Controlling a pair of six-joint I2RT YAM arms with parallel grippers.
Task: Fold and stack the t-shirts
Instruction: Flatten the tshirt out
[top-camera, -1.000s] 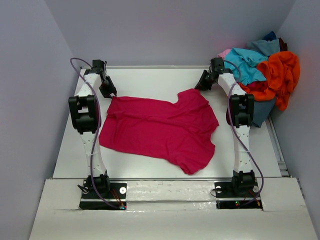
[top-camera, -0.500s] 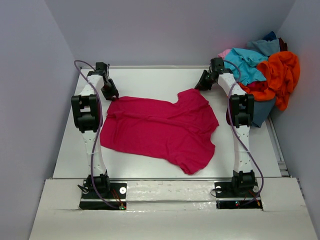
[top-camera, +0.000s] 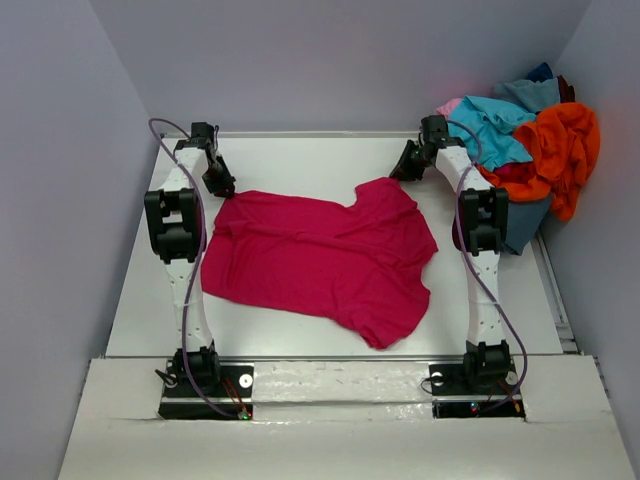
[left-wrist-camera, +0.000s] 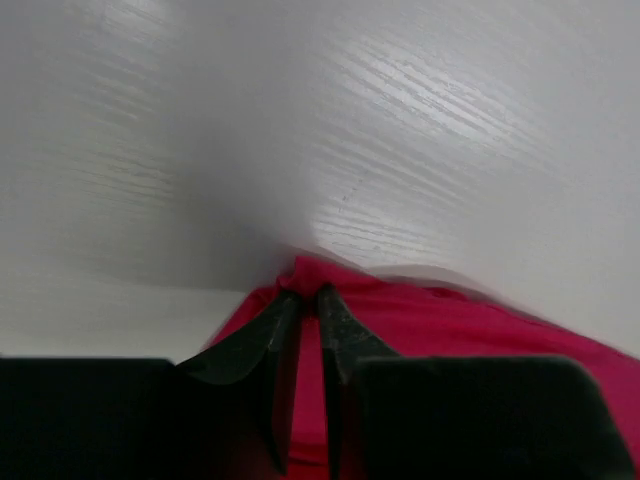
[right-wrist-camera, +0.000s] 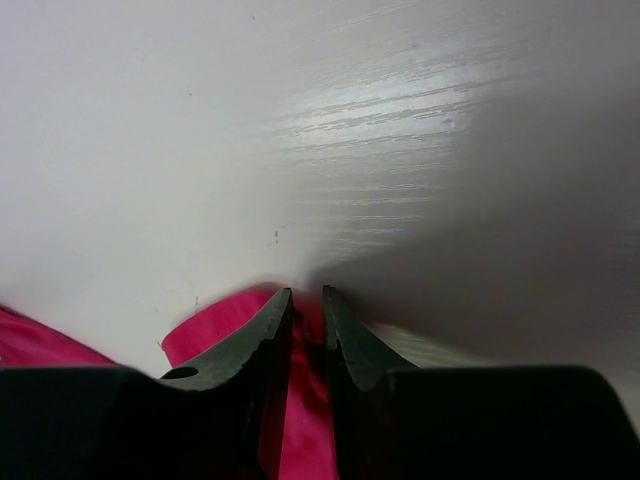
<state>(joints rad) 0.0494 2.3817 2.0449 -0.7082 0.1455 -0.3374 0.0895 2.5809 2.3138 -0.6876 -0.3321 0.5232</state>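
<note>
A crimson-magenta t-shirt (top-camera: 320, 255) lies spread on the white table, wrinkled, one sleeve toward the near right. My left gripper (top-camera: 221, 186) is shut on the shirt's far left corner; in the left wrist view the cloth (left-wrist-camera: 420, 320) bunches between the gripper (left-wrist-camera: 308, 292) tips. My right gripper (top-camera: 404, 168) is shut on the shirt's far right corner; in the right wrist view the gripper (right-wrist-camera: 306, 294) pinches the cloth (right-wrist-camera: 210, 322) low over the table. A heap of other t-shirts, turquoise (top-camera: 490, 130), orange (top-camera: 560, 150), pink (top-camera: 450, 105) and dark blue (top-camera: 540, 72), sits at the far right.
The heap rests on a grey-blue garment (top-camera: 525, 225) beside the table's right edge. Grey walls enclose the table (top-camera: 300, 160) on the left, back and right. Bare table surface shows beyond the shirt and along its left side.
My left gripper has shifted slightly right and farther back with the shirt corner, pulling that edge a little. The right gripper has not visibly moved.
</note>
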